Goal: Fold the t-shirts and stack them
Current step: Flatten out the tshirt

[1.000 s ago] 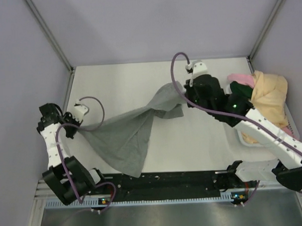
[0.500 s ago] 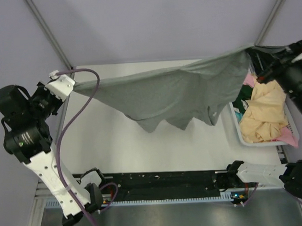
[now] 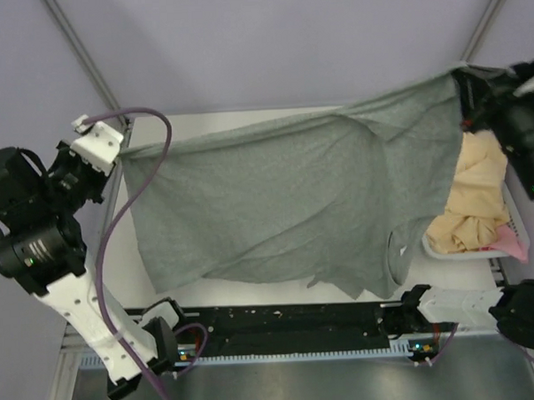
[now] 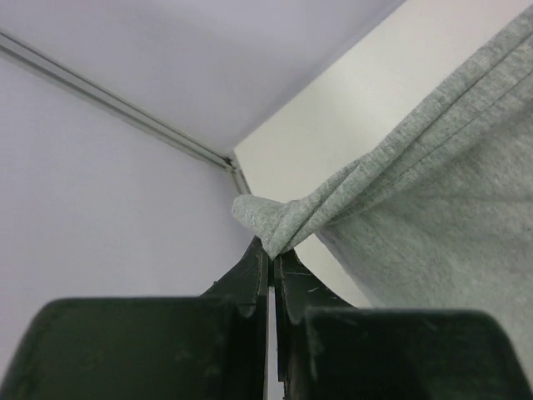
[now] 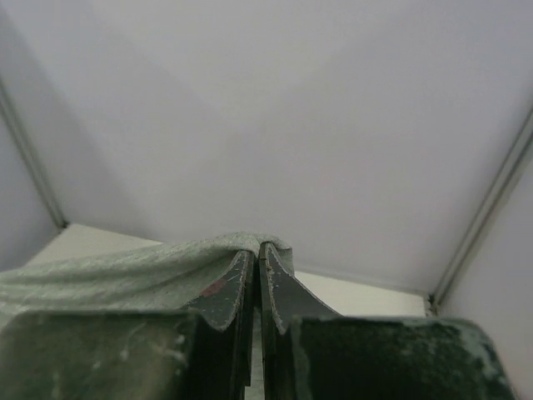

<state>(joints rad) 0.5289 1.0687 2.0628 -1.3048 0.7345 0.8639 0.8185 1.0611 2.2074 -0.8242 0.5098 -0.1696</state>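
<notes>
- We hold the heather grey cotton t-shirt [image 3: 294, 208] spread wide in mid-air btwn both arms, over the white bench [image 3: 202, 125]. Its top edge is taut and the rest hangs toward the near side; we can't tell if the hem touches the bench.
- Left gripper [image 4: 271, 250]: clamped on a bunched corner of the grey cloth at far left, jaws closed w/ only fabric btwn them.
- Right gripper [image 5: 256, 252]: likewise pinched tight on the opposite corner, high at far right, above the white plastic basket [image 3: 446, 250].
- In the basket: a crumpled pale yellow t-shirt [image 3: 480, 199] and a pink t-shirt [image 3: 508, 241] showing at the near corner, both unfolded.
- Step in hand, as we read it: opening the shirt out before laying it flat. No fold made and no stack begun, so it's early in the task.
- Next move, we judge: lower both arms together w/ even tension so the shirt lands flat. The lower-right part hangs rumpled and may need smoothing.
</notes>
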